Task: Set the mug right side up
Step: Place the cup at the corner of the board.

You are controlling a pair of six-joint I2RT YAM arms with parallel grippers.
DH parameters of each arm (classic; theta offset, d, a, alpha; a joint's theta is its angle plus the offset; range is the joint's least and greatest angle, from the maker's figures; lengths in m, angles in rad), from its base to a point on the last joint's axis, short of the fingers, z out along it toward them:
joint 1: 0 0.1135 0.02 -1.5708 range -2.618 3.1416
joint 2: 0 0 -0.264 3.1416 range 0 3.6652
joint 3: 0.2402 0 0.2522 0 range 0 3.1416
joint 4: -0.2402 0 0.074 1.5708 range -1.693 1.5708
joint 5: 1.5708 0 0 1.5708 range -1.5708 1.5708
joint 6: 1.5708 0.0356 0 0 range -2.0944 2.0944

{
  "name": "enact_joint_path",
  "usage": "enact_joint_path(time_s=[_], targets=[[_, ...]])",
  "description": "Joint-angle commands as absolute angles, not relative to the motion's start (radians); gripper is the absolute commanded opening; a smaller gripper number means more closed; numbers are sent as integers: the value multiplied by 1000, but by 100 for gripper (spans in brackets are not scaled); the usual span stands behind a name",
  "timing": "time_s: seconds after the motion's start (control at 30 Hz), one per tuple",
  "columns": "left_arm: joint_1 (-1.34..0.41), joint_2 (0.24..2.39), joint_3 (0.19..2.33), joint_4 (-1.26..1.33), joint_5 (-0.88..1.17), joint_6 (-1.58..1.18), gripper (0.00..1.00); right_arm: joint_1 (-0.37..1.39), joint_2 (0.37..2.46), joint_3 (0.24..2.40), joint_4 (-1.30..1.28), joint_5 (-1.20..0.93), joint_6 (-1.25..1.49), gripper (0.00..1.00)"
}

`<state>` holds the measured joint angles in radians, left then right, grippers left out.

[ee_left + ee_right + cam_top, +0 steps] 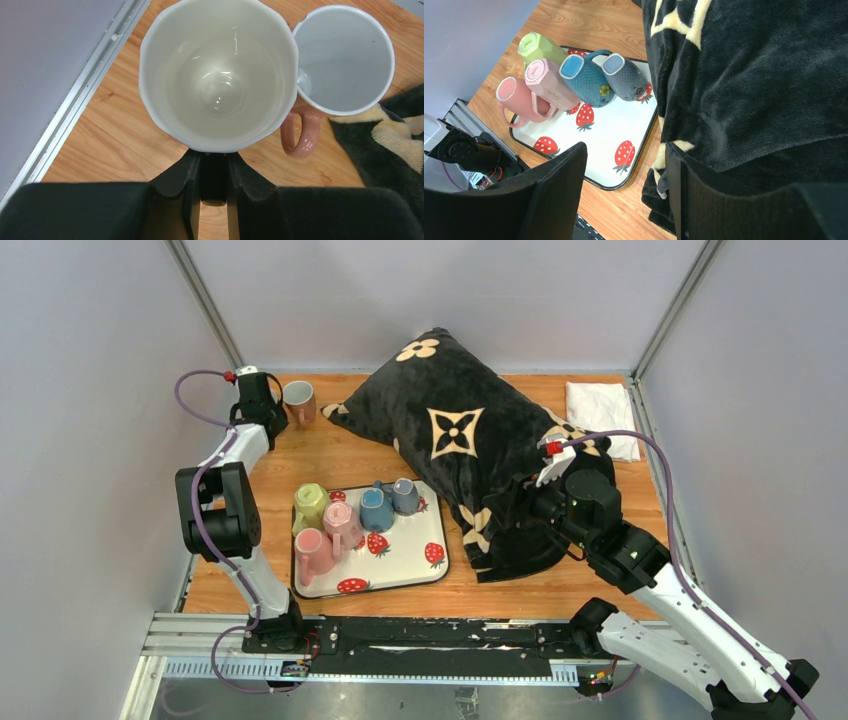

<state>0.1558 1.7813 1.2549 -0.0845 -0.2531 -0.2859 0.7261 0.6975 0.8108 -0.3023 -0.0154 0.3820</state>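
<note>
Cream mug (217,75): it sits at the far left corner of the worktop (115,135), in the grip of the left arm, just beside an upright pink mug (345,60). The wrist view does not show whether the two rims touch.
Orientation: the mouth opens straight at the wrist camera, so it faces up. The long axis, base to rim, looks close to vertical, and the glazed bottom shows dead centre.
Left gripper (214,172): it is closed narrow at the near side of the cream mug, on the handle, which shows dark between the fingers.
Base contact: the rim hides the foot, so it cannot be told whether the mug rests on the wood.
Stage: the turn looks done. What remains appears to be the set-down and release.
Risk, drop: letting go with the base off the wood or slightly tilted could make it rock or tip.
Risk, neighbour: the pink mug's handle points toward the gripper, so opening or backing off sideways could clip it and shove both mugs.
Right gripper (624,150): the jaws are part-way open and hold nothing. It hangs by the edge of the black plush pillow (749,75), near the strawberry tray (631,125).
</note>
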Motion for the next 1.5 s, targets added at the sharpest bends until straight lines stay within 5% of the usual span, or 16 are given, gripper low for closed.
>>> enact_joint_path(time_s=[0.0, 0.9, 1.13, 1.47], targets=[[166, 1753, 1262, 46, -264, -298, 0, 737, 683, 821, -309, 0, 392, 63], [169, 1864, 1324, 32, -285, -295, 0, 738, 728, 841, -320, 46, 384, 63], [170, 1875, 1333, 12, -304, -285, 28, 738, 744, 852, -316, 46, 378, 63], [170, 1842, 1318, 5, -307, -288, 38, 737, 739, 840, -310, 41, 387, 63]])
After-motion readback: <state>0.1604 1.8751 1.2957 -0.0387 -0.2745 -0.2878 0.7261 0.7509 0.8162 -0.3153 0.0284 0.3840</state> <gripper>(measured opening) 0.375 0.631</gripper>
